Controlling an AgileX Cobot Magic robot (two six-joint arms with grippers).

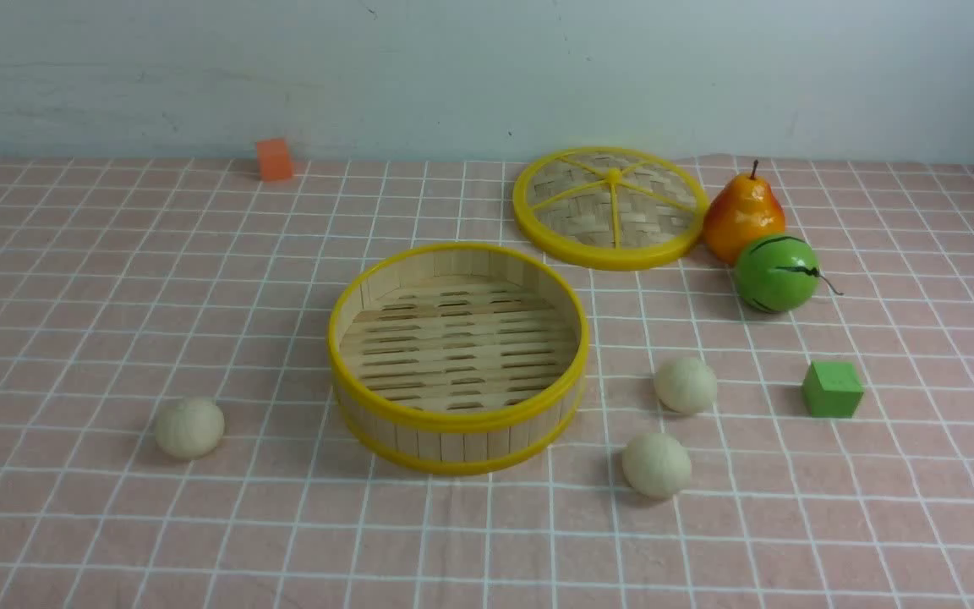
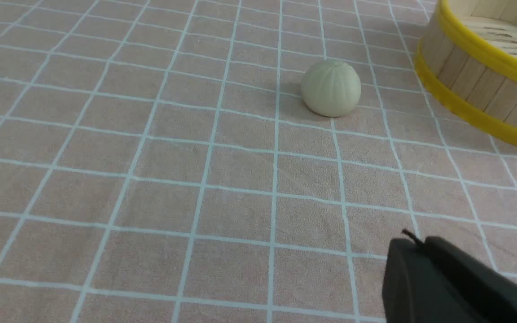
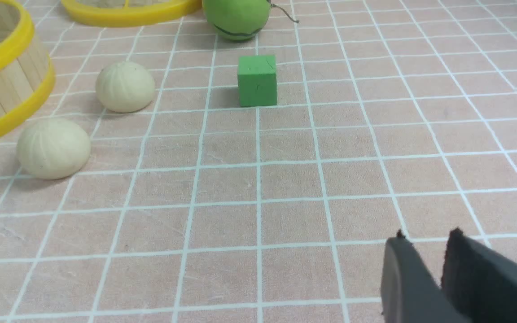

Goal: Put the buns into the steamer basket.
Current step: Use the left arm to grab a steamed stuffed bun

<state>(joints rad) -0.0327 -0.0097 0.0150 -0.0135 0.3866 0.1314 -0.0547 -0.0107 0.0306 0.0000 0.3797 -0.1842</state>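
only the wrist views show jaws: left gripper (image 2: 413, 244) together, right gripper (image 3: 427, 240) slightly apart.

Left claw (image 2: 413, 244): matte black, blunt rounded tips, thin black wire end poking up at tip. Right claw (image 3: 424, 240): two flat dark grey fingers (image 3: 402, 278), slightly ragged tips.

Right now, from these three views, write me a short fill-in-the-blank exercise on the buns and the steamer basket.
1. The steamer basket holds ____ buns.
2. The number of buns on the cloth to the basket's right is ____.
3. The single bun lies on the basket's ____ side.
4. The green cube sits nearer the camera than the striped green ____.

Missing words: no; two; left; ball
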